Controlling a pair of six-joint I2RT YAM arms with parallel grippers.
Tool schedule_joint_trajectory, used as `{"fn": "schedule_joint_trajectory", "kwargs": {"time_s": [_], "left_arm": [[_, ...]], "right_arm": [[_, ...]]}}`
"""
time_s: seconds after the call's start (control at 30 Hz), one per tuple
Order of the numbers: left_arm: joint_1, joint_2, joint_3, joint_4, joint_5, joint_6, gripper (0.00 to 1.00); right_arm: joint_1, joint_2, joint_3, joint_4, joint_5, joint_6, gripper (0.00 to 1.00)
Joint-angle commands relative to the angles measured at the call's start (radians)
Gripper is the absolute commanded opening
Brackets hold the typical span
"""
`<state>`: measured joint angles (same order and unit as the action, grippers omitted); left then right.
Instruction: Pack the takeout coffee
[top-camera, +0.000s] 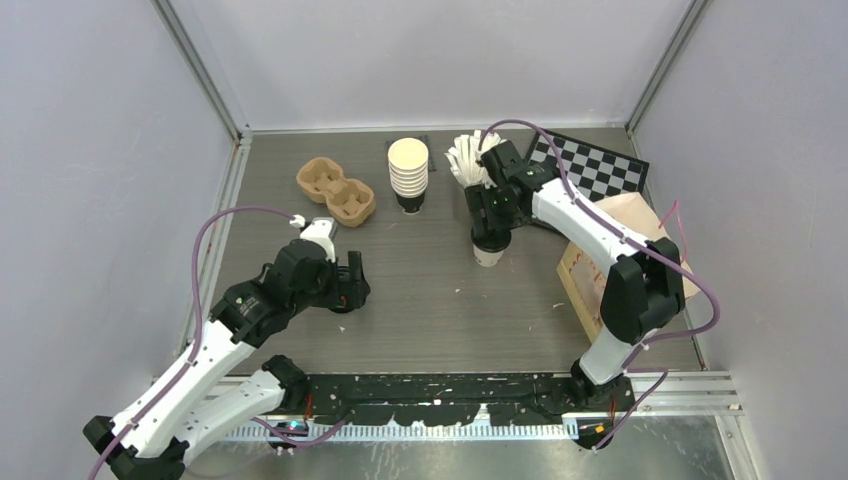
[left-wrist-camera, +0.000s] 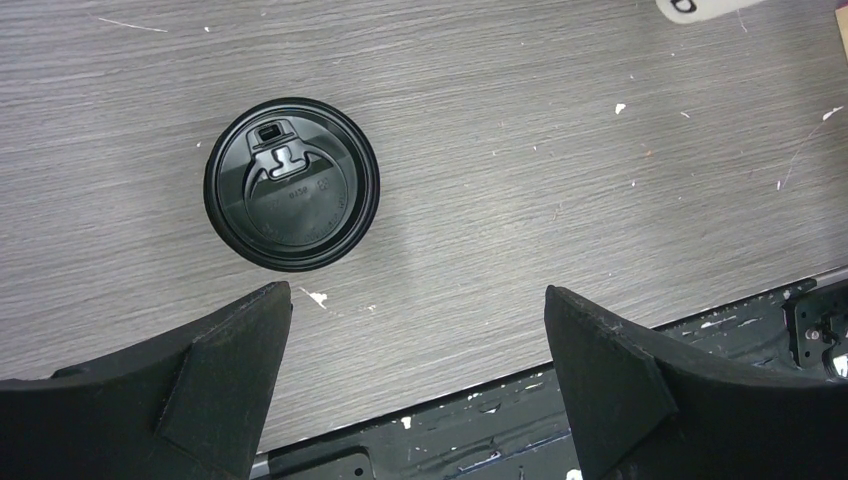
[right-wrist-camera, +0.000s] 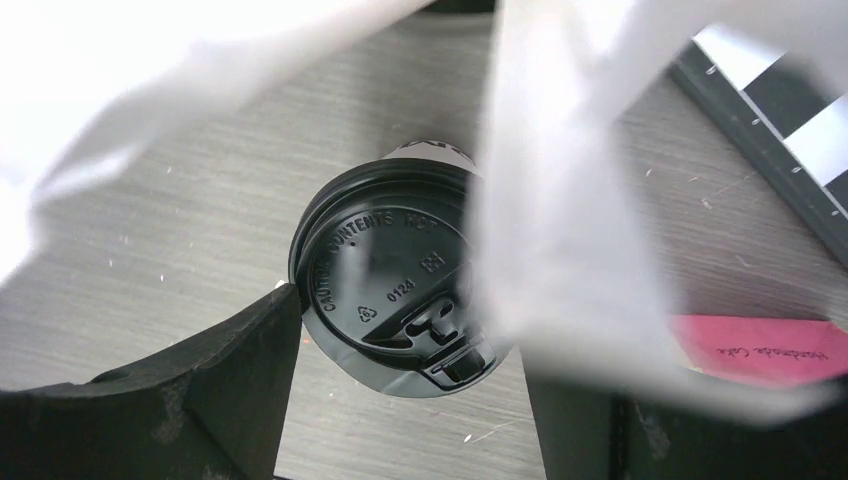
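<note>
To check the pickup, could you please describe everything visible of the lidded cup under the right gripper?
The lidded cup is small, cream paper, standing upright on the grey table, capped by a black plastic lid embossed with a hot-contents caution and a sip tab. The right gripper straddles it; contact is unclear.

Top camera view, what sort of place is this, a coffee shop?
Probably a robot test cell, not a café: plain walls on metal frame posts box in a table, a left arm and right arm are bolted at its near edge, and a cup stack, pulp carrier and chessboard sit as props.
</note>
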<state>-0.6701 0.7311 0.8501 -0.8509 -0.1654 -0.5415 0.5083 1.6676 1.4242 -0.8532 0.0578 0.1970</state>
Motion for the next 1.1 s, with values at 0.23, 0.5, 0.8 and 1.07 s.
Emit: {"fn": "schedule_joint_trajectory", "kwargs": {"time_s": [0.23, 0.5, 0.8, 1.07], "left_arm": [[-0.001, 0.013, 0.023, -0.007, -0.047, 0.003, 1.00], [-0.001, 0.011, 0.028, -0.023, -0.091, -0.004, 1.00], [-0.001, 0.065, 0.047, -0.041, -0.139, -0.028, 0.99], [0.002, 0.196, 0.031, -0.018, -0.143, -0.123, 0.96]], "right_arm": [[-0.065, 0.083, 0.136, -0.006, 0.012, 0.005, 0.77], [-0.070, 0.080, 0.183, -0.051, 0.029, 0.023, 0.91], [-0.065, 0.020, 0.243, -0.128, -0.010, 0.046, 0.92], [-0.040, 0.032, 0.232, -0.129, -0.073, 0.024, 0.84]]}}
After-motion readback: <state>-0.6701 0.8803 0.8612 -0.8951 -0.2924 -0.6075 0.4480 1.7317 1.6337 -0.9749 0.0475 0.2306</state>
